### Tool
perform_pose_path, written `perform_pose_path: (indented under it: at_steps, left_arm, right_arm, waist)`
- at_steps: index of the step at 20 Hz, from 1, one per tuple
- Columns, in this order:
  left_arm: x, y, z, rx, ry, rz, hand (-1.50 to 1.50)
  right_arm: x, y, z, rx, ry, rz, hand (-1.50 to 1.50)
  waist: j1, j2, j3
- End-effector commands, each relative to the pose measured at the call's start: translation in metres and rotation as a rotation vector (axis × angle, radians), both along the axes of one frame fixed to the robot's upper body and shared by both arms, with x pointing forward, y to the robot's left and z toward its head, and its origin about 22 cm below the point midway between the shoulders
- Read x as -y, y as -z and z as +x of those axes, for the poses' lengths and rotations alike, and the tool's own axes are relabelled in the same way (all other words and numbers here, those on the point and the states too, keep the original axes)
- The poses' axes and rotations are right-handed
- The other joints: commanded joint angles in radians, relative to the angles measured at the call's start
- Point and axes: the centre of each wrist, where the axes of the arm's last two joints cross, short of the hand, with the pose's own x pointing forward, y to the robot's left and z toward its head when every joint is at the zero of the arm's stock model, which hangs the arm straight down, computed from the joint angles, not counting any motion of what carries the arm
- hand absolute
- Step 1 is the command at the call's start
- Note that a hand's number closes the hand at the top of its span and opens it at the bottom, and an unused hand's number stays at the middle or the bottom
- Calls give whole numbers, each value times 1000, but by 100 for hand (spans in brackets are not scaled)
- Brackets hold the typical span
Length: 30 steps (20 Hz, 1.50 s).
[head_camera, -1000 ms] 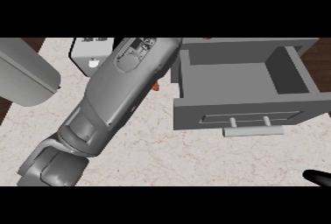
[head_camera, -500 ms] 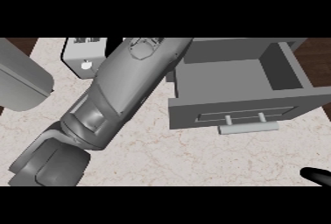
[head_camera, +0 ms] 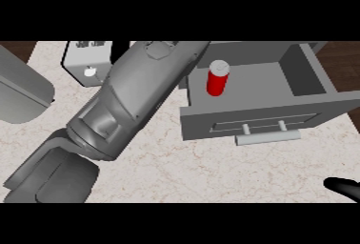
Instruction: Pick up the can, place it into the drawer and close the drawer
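Can (head_camera: 218, 79), red with a pale cap, is standing upright inside the open drawer (head_camera: 309, 78), toward the drawer's left half and nearer its front panel than its back wall, with nothing touching it. You are looking at the drawer pulled out over the marbled counter (head_camera: 211, 167), its grey front panel facing the lower edge of the view and its pale bar handle (head_camera: 268, 138) projecting from that panel. Your left forearm (head_camera: 134, 95) is crossing the view diagonally from the lower left toward the top centre, and it is covering the drawer's left wall; the left hand itself is lying beyond the top edge of the scene, so you cannot tell whether its fingers are apart or together, nor how far they are from the can. Your right hand (head_camera: 345, 187) is showing only as a dark tip at the lower right edge, well apart from the drawer handle and from the can, and the state of its fingers cannot be told either. A white appliance (head_camera: 88, 64) is sitting at the top left just beside the forearm, and a grey curved object (head_camera: 21, 90) is occupying the left edge.
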Motion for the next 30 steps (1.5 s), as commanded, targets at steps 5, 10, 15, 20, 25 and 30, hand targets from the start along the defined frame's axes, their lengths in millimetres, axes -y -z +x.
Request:
perform_pose_path:
  at_steps: [5, 10, 15, 20, 25, 30]
  left_arm:
    - [-1, 0, 2, 29, -48, -30, -150]
    - [-1, 0, 2, 12, -40, -76, -150]
    - [2, -8, 0, 2, -36, -144, -150]
    - [1, -2, 0, 6, -41, -141, -150]
    - [6, -12, -2, 41, -31, -111, -150]
    - [-12, -4, 9, 35, -32, -86, -150]
  right_arm:
    - [2, -3, 2, 43, -16, -135, -150]
    - [-7, -11, 15, 121, -38, -305, -150]
    - [-3, -10, 35, 87, -17, -499, -150]
    - [-44, 1, 57, 113, 7, -658, -150]
    - [-64, 19, 96, 91, 6, -799, -150]
    - [-66, 42, 124, 55, 37, -932, -150]
  waist:
    - [-7, 5, 1]
    - [-10, 11, 1]
    - [8, 8, 0]
    - [35, 3, -1]
    - [60, 7, -1]
    - [86, -1, -2]
